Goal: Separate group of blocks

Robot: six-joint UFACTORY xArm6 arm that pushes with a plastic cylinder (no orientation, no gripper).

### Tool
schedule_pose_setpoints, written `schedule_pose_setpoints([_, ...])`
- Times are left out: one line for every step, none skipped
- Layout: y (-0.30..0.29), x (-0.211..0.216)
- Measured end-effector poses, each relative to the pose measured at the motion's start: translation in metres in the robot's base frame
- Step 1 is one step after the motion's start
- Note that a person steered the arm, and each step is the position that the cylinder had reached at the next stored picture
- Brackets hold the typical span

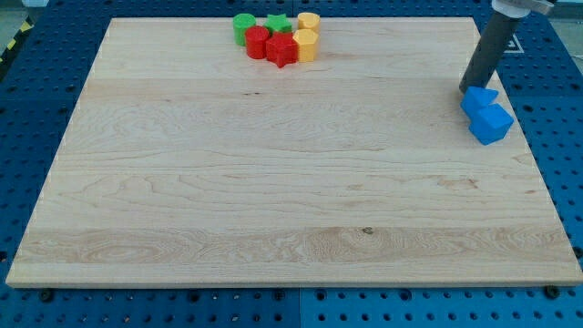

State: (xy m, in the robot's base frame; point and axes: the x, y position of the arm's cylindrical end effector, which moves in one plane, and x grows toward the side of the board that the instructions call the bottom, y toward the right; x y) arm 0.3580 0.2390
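A tight cluster of blocks sits at the view's top centre of the wooden board (pixel 273 182): a green cylinder (pixel 243 25), a green star-shaped block (pixel 278 23), a red cylinder (pixel 258 41), a red star-shaped block (pixel 282 50), a yellow hexagonal block and a yellow block (pixel 306 44). They touch one another. Two blue blocks lie at the view's right edge of the board: a smaller one (pixel 477 99) and a blue cube (pixel 492 123), touching. My tip (pixel 465 89) stands just at the top-left of the smaller blue block, far right of the cluster.
The board lies on a blue perforated table (pixel 36 109). The blue cube sits close to the board's right edge (pixel 519 118).
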Motion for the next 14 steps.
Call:
schedule_pose_setpoints([-0.020,-0.026])
schedule_pose_setpoints([-0.018,-0.027])
schedule_pose_setpoints([-0.018,-0.036])
schedule_pose_setpoints([-0.026,-0.109])
schedule_pose_setpoints([-0.034,-0.127])
schedule_pose_setpoints([-0.039,-0.119])
schedule_pose_setpoints([-0.100,-0.070])
schedule_pose_setpoints([-0.179,-0.016])
schedule_pose_setpoints([-0.253,-0.002])
schedule_pose_setpoints([-0.364,-0.041])
schedule_pose_setpoints([-0.465,-0.089])
schedule_pose_setpoints([-0.498,-0.158])
schedule_pose_setpoints([-0.473,-0.167])
schedule_pose_setpoints([-0.357,-0.166])
